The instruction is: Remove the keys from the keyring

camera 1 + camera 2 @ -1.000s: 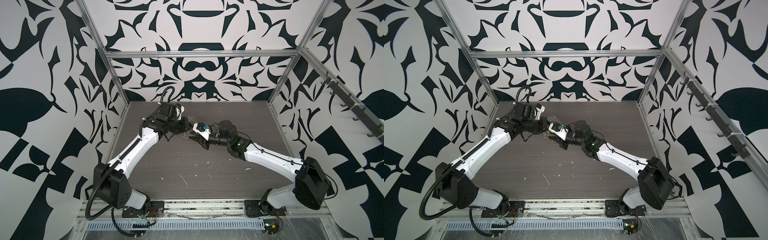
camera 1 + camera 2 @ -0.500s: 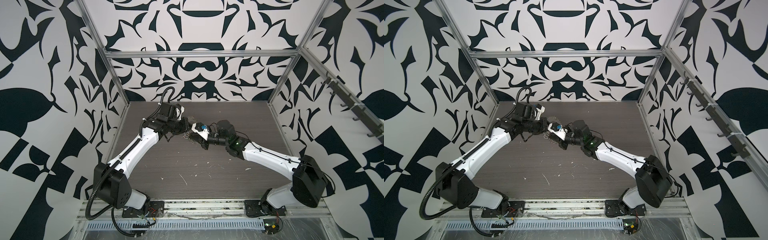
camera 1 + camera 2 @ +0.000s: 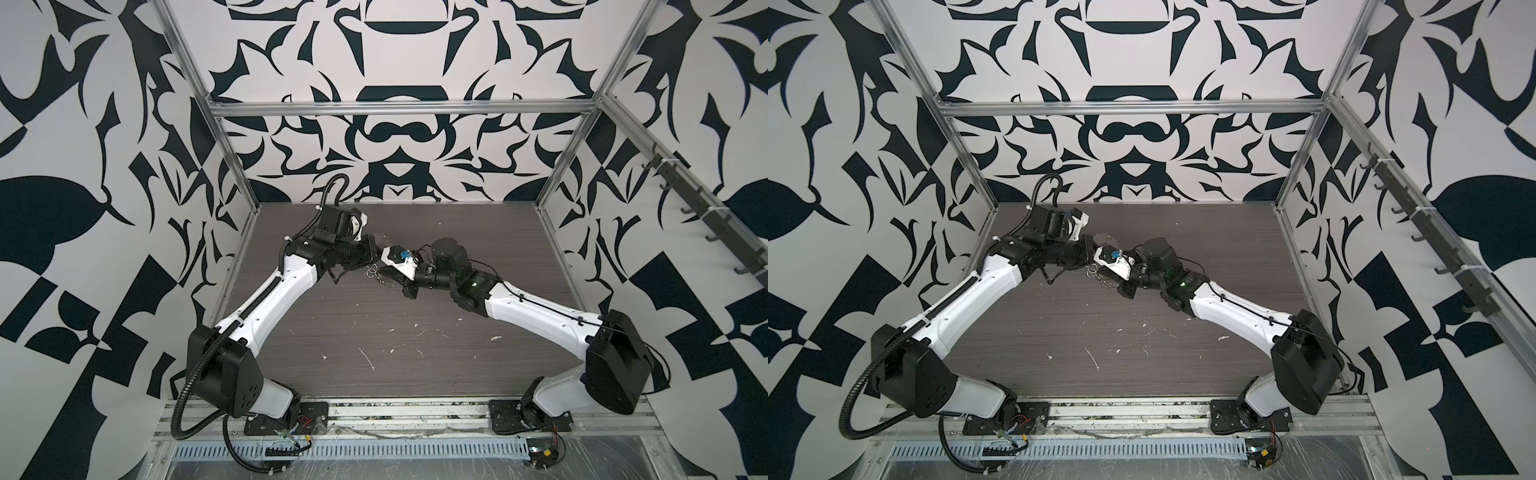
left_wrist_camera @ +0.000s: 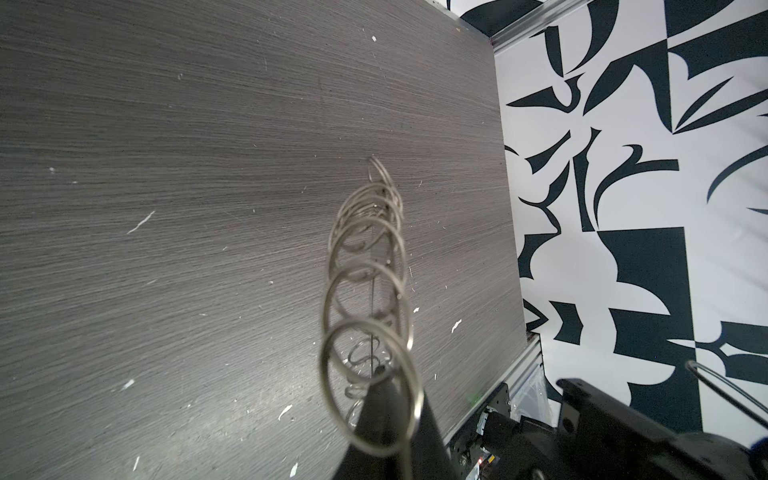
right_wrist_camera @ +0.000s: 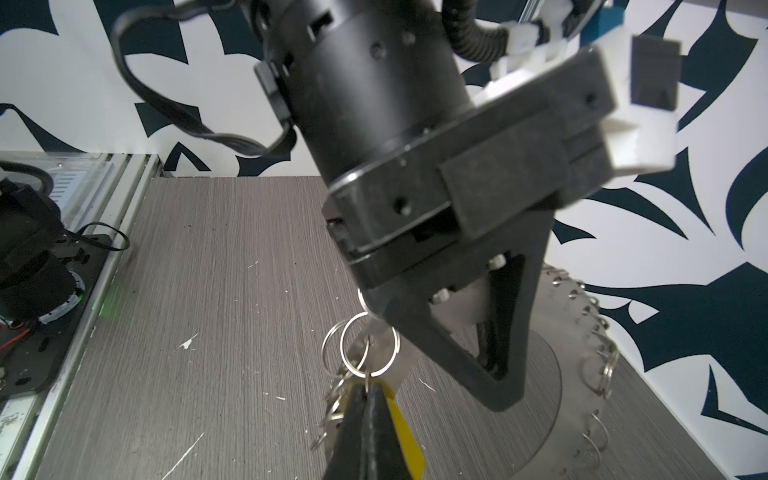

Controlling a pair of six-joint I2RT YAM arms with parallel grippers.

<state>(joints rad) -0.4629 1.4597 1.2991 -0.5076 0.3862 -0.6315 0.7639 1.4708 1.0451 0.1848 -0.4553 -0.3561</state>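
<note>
Yellow plastic shows beside the clenched fingers of the right gripper (image 5: 365, 399), which pinches the key (image 5: 401, 432) by its head, with split rings (image 5: 368, 349) just past the tips. The left gripper (image 5: 496, 386) is clamped on the grey keyring (image 5: 582, 382), held over the table (image 5: 208, 291) toward its back middle. A second earlier the right jaws stood slightly apart; now they are tight.

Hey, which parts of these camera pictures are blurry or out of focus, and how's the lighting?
Left wrist view: the nearest wire rings are soft, while the table is sharp. Right wrist view: the right gripper and the yellow key are defocused close to the lens. Both top views: evenly lit and sharp.
</note>
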